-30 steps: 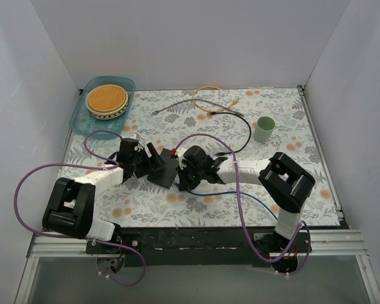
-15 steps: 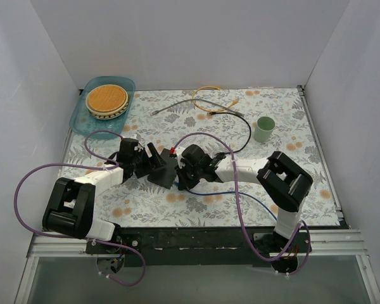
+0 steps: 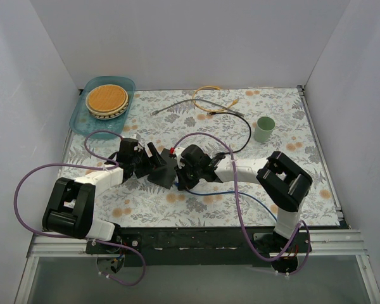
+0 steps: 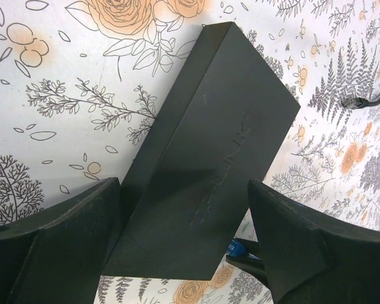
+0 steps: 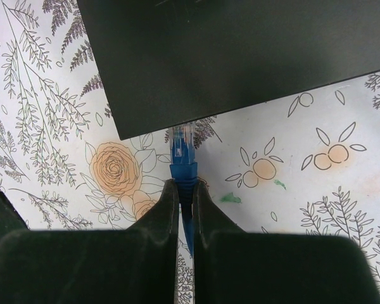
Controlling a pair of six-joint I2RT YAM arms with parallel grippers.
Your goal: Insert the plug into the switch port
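On the floral tablecloth (image 3: 196,120), the switch (image 4: 209,152) lay flat between the two arms. The left gripper (image 4: 183,190) stood with its jaws spread wide, one finger on either side of the black box's near end; whether either finger touched it could not be told. Opposite, the right gripper (image 5: 185,190) pinched the blue boot of the plug (image 5: 182,142) between tightly closed jaws. The plug's clear tip reached the switch's edge, just beside a corner. A blue cable (image 3: 240,196) ran back from it across the cloth.
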